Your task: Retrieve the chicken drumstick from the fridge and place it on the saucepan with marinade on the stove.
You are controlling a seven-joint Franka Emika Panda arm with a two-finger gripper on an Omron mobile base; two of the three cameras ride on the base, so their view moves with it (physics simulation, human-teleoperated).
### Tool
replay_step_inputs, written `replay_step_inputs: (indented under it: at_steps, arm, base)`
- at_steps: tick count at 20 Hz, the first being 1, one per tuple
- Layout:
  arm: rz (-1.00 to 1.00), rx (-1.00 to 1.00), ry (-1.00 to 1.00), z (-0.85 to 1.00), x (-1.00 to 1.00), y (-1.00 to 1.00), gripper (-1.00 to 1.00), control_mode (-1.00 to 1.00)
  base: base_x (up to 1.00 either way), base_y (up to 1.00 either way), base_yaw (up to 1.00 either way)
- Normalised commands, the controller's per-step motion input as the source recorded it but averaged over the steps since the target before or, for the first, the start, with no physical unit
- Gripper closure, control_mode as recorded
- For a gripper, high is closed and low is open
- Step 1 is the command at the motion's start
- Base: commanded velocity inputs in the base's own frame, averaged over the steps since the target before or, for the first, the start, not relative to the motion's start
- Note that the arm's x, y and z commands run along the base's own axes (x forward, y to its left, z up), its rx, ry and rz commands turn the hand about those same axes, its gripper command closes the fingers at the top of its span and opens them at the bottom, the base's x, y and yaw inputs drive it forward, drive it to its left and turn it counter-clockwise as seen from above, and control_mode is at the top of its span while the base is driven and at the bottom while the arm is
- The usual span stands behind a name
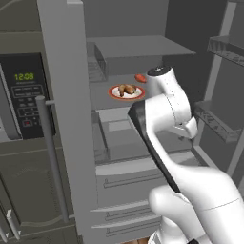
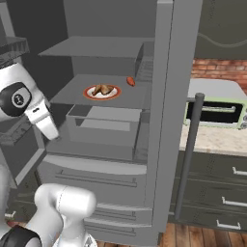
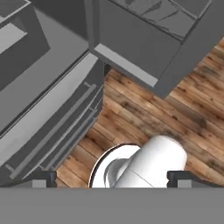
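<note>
The fridge (image 1: 66, 95) stands with both doors swung open. On its middle shelf a golden-brown chicken drumstick (image 1: 125, 89) (image 2: 101, 89) lies on a red-rimmed white plate (image 1: 113, 95) (image 2: 87, 93). My arm is raised in front of the shelves, with the hand below and to the right of the plate, pointing down. My gripper (image 3: 111, 178) is open, its fingertips (image 3: 43, 177) far apart with nothing between them, and it looks down at the floor beside the fridge's lower drawers (image 3: 52, 127). The saucepan with marinade and the stove are out of view.
A small red-orange item (image 1: 140, 77) (image 2: 130, 81) lies behind the plate. A grey crisper box (image 2: 103, 123) sits under that shelf. The open doors carry shelves (image 1: 217, 119). A microwave with green clock (image 1: 24, 90) is left; a toaster oven (image 2: 217, 112) is on the right counter.
</note>
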Motion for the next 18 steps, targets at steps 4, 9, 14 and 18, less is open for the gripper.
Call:
replay_step_inputs:
  at_steps: [4, 9, 14, 18]
  arm:
    - [0.55, 0.08, -0.02, 0.08, 0.09, -0.24, -1.00, -1.00]
    - [0.34, -0.01, 0.00, 0.05, 0.09, -0.02, -1.00, -1.00]
    - [0.00, -0.01, -0.03, 0.00, 0.24, 0.13, -1.00, -1.00]
    - [-0.04, -0.03, -0.15, 0.04, 0.74, 0.23, -1.00, -1.00]
  base:
    - [0.00, 0.00, 0.00]
    - [0.00, 0.00, 0.00]
    - [0.00, 0.00, 0.00]
    - [0.00, 0.00, 0.00]
